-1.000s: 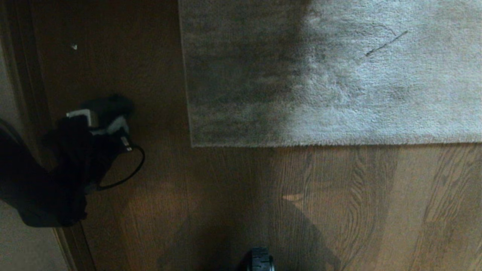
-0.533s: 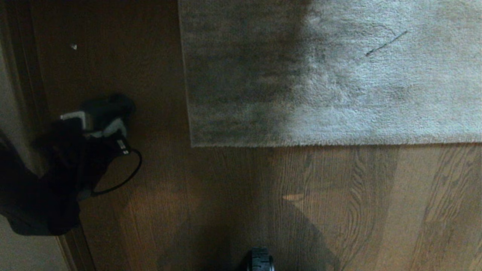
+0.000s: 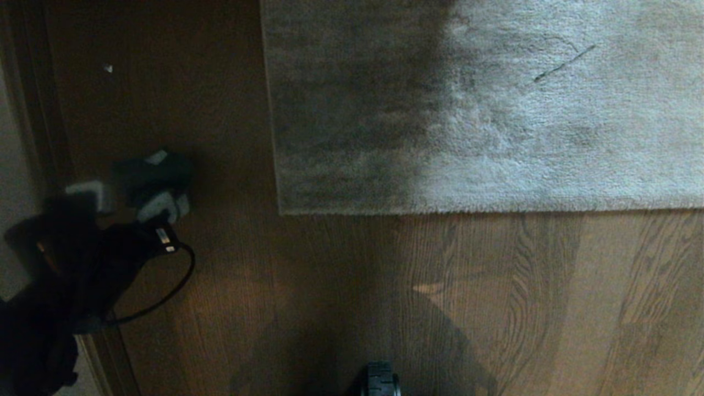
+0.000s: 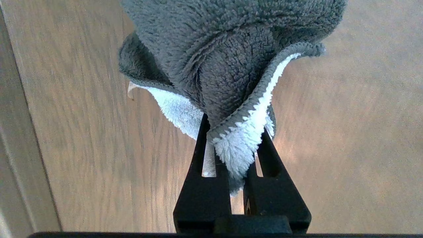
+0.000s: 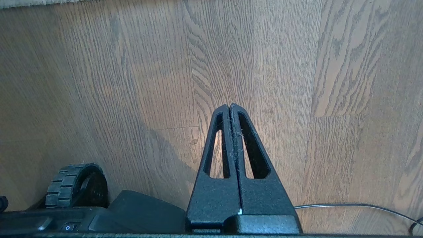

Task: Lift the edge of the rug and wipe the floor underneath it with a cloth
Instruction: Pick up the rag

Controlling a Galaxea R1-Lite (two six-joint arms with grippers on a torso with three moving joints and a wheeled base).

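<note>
Cloth (image 4: 231, 59) pinched in left pincer (image 4: 233, 132) — floor (image 4: 82, 132) beneath.

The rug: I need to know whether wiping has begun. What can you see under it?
Nothing. The rug lies flat on the floor, covering the boards beneath. The left gripper holds the cloth over bare floor beside it.
</note>
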